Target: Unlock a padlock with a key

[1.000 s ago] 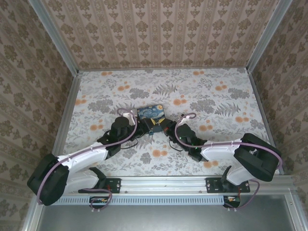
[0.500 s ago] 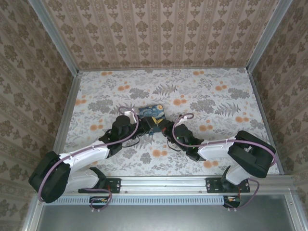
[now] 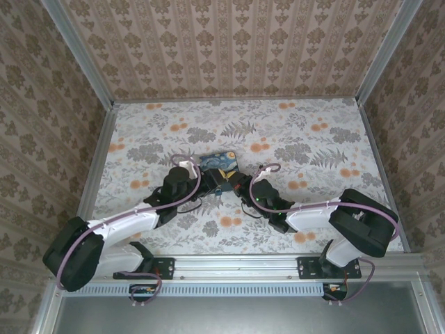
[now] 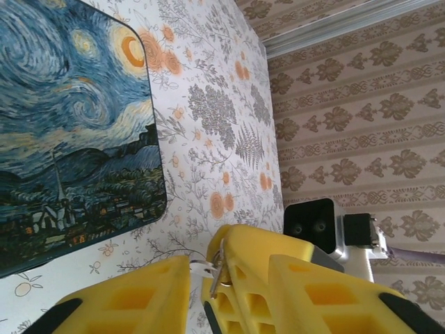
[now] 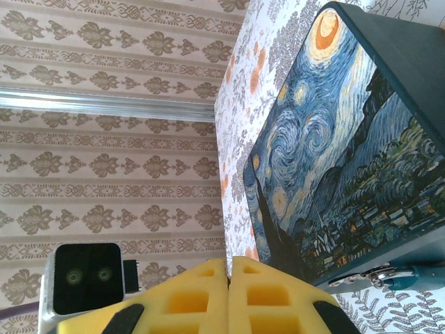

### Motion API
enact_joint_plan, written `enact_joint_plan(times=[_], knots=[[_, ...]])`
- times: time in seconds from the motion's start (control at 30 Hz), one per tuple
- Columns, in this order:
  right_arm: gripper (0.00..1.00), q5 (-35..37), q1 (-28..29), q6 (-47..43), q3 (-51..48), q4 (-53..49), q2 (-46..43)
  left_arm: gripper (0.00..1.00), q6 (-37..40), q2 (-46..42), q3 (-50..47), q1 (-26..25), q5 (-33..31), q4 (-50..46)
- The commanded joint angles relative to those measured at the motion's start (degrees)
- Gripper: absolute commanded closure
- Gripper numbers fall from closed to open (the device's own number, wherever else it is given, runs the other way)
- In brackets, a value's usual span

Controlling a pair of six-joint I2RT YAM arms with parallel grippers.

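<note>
Padlock (image 5: 417,275) hangs near the right gripper (image 5: 229,268).

You have two arms, the left arm (image 3: 125,226) and the right arm (image 3: 313,209). Each carries one claw, which makes two claws, the left claw (image 4: 198,296) and the right claw (image 5: 229,282), with two yellow fingers apiece. On the one desk (image 3: 306,132) you can count one painted box (image 3: 217,163), one padlock (image 5: 410,277) and one small metal piece (image 4: 221,270), too small for you to name.
</note>
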Motion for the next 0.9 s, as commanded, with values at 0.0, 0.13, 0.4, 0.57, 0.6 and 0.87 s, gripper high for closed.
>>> enact_joint_plan(times=[0.0, 0.13, 0.4, 0.57, 0.6, 0.87], knots=[[1.0, -0.55, 0.32, 1.04, 0.46, 2.01, 0.0, 0.67, 0.33, 0.7, 1.03, -0.5, -0.08, 1.02], [1.0, -0.76, 0.3, 1.27, 0.74, 2.55, 0.71, 0.69, 0.33, 0.86, 1.12, -0.52, -0.2, 1.3], [1.0, -1.16, 0.31, 1.45, 0.6, 2.93, 1.29, 0.73, 0.33, 1.53, 1.34, -0.51, -0.17, 2.17], [1.0, -1.31, 0.3, 1.53, 0.65, 3.05, 1.64, 0.76, 0.15, 2.41, 1.6, -0.53, -0.06, 3.21], [1.0, -1.29, 0.35, 1.62, 0.65, 3.16, 1.69, 0.77, 0.24, 2.5, 1.64, -0.5, -0.03, 3.22], [1.0, -1.38, 0.3, 1.97, 0.48, 3.69, 2.17, 0.93, 0.15, 2.94, 1.81, -0.48, -0.14, 3.69]])
